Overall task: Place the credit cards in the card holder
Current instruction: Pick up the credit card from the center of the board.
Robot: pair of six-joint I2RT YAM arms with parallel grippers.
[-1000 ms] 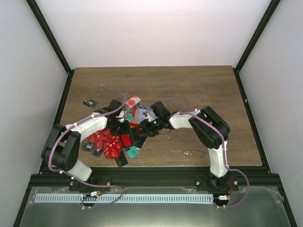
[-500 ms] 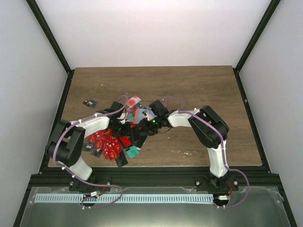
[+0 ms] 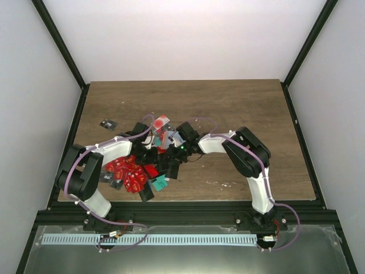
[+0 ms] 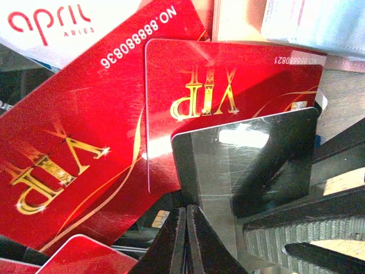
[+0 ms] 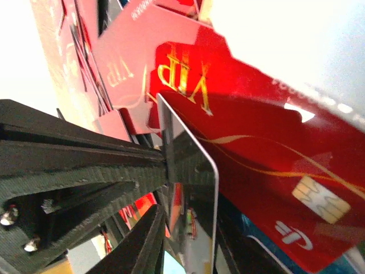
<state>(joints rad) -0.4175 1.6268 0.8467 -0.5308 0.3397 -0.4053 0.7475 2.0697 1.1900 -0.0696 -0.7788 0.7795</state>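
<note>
Nearest the lens, the left gripper (image 4: 185, 228) has its fingers pressed together on the lower edge of the black card (image 4: 245, 165), apparently pinching it so it stands clear of the heap. The right gripper (image 5: 162, 188) reaches in from the black card's right with narrow jaws astride its edge, probably to take it over; whether it clamps I cannot tell. Directly behind the black card lies a red card (image 4: 228, 85) lettered VIP in gold, its number ending in 0821. Left of the black card is another red VIP card (image 4: 74, 142). Beyond that lies a white card (image 4: 45, 23) reading "april ARIES". Farthest, above the black card, a pale salmon surface is likely the card holder (image 4: 239, 20).
</note>
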